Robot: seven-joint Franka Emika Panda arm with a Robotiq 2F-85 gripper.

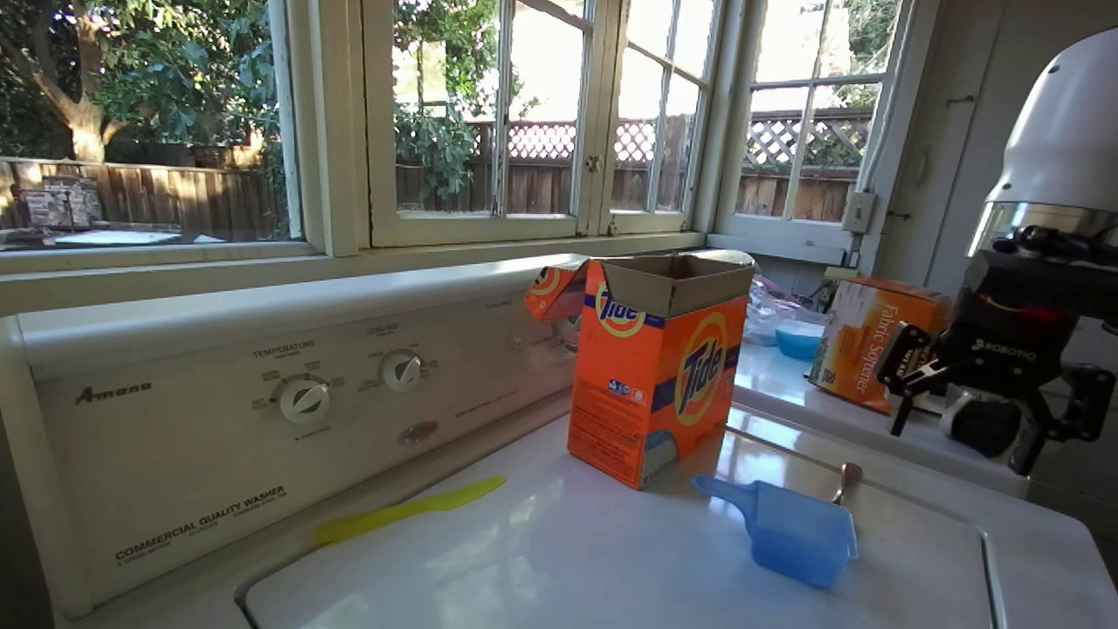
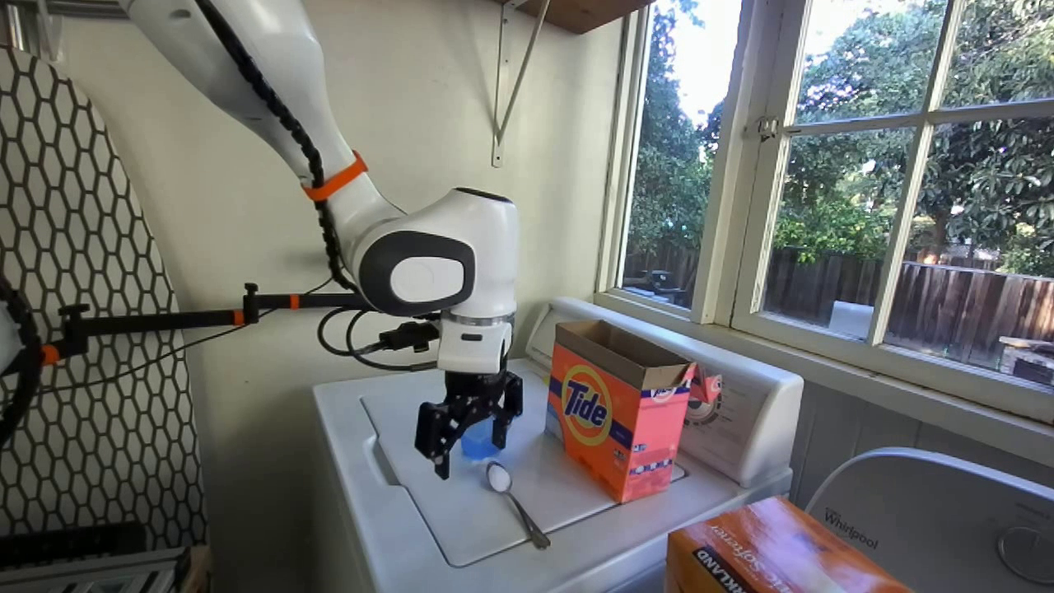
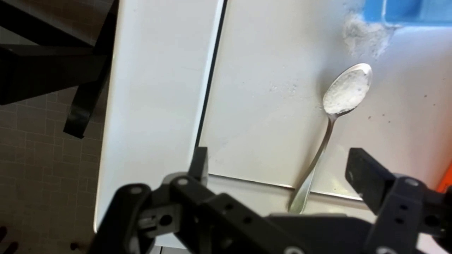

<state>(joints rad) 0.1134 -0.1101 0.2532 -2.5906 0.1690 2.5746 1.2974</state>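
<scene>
1. The pincer (image 3: 280,167) is spread wide in the wrist view, its 2 fingers well apart along the bottom of the frame.
2. A metal spoon (image 3: 320,151) lies on the white washer lid (image 3: 254,134), slanting through the right half of that frame, its handle seen between the fingers and ending past the lid's seam.
3. White powder (image 3: 348,91) fills the spoon's bowl; a white spill (image 3: 367,37) shows at upper right, beside a blue scoop (image 3: 413,12).
4. In an exterior view, an orange Tide box (image 1: 664,376) stands upright, top open, just right of center.
5. A yellow knife (image 1: 410,511) lies at lower left of that frame.
6. A fabric softener box (image 2: 774,552) occupies the lower right of an exterior view.
</scene>
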